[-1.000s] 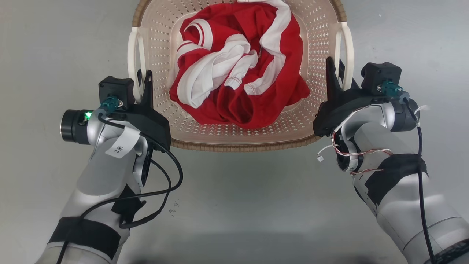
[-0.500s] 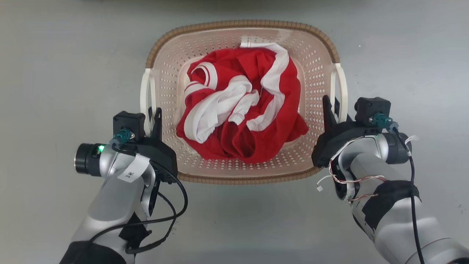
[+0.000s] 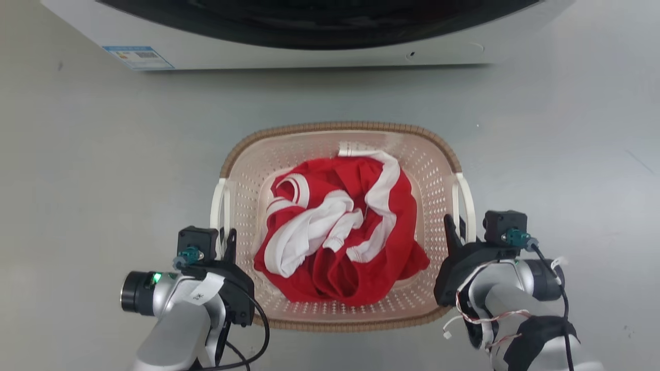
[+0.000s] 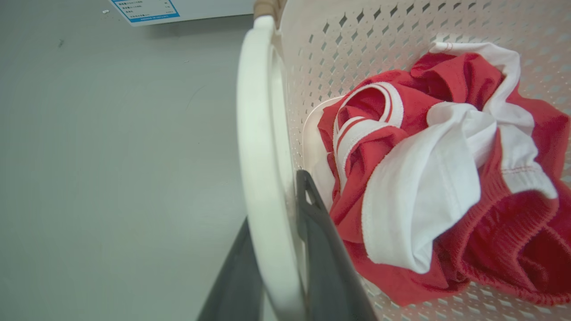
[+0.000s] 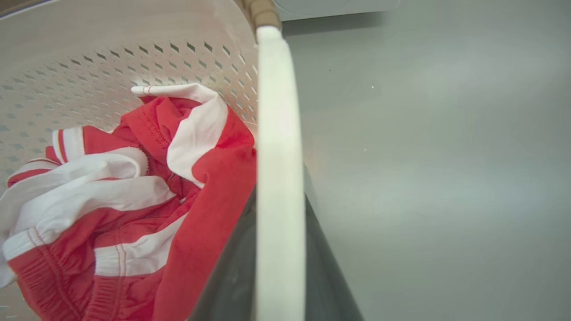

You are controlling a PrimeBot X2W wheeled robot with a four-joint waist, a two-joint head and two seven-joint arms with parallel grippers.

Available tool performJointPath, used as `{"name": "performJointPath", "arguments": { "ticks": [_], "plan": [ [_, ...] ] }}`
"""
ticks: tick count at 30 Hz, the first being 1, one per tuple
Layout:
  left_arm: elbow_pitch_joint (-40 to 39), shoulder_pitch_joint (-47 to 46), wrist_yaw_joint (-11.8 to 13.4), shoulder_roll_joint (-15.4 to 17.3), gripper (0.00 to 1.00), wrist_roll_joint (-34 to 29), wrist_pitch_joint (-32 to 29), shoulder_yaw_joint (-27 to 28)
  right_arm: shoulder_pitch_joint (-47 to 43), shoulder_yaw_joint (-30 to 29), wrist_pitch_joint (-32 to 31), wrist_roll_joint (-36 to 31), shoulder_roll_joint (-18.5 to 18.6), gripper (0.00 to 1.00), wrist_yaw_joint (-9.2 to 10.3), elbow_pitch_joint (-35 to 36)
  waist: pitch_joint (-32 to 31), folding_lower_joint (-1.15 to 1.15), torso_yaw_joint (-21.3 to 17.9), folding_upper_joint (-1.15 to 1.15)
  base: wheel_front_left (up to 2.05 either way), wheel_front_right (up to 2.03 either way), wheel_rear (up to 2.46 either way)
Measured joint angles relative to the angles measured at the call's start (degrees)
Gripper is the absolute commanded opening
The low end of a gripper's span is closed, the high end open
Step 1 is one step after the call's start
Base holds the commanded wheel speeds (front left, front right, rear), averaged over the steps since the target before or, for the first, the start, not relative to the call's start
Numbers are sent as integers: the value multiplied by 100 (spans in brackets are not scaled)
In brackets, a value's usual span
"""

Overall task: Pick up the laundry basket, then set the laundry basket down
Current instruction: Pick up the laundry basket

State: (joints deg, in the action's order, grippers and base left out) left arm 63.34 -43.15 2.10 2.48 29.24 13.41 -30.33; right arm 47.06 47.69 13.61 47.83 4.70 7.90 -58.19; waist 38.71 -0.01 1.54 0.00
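Left gripper [image 3: 227,242] pinches the laundry basket [image 3: 340,129] by its left handle [image 3: 219,206]; right gripper [image 3: 455,229] pinches the right handle [image 3: 465,198]. On the grey floor [image 3: 103,154], a white washer [image 3: 289,54] stands beyond. The laundry basket lies between both arms and holds a crumpled red-and-white garment [image 3: 335,247].

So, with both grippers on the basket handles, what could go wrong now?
1. The left gripper and right gripper each pinch only a thin white handle; if one slips, the laundry basket may tilt and spill the red-and-white garment.
2. The washer stands ahead; moving forward could bump the basket against it.
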Motion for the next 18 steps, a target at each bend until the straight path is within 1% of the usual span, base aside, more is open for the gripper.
{"name": "performJointPath", "arguments": {
  "ticks": [11, 12, 18],
  "plan": [
    [116, 729, 0, 0, 0, 344, -264, -359, -821, 402, -358, 466, -15, 0, 0, -14, -889, 0, -25, 0, 0, 0, 0],
    [123, 860, 0, 3, 0, 375, -328, -417, -942, 465, -445, 575, -18, 0, 0, -13, -1047, 0, -32, 0, 0, 0, 0],
    [123, 1165, 0, 14, 0, 582, -510, -589, -1232, 621, -662, 794, -19, 0, 0, -11, -1515, -1, -54, 0, 0, 0, 0]
  ]
}}
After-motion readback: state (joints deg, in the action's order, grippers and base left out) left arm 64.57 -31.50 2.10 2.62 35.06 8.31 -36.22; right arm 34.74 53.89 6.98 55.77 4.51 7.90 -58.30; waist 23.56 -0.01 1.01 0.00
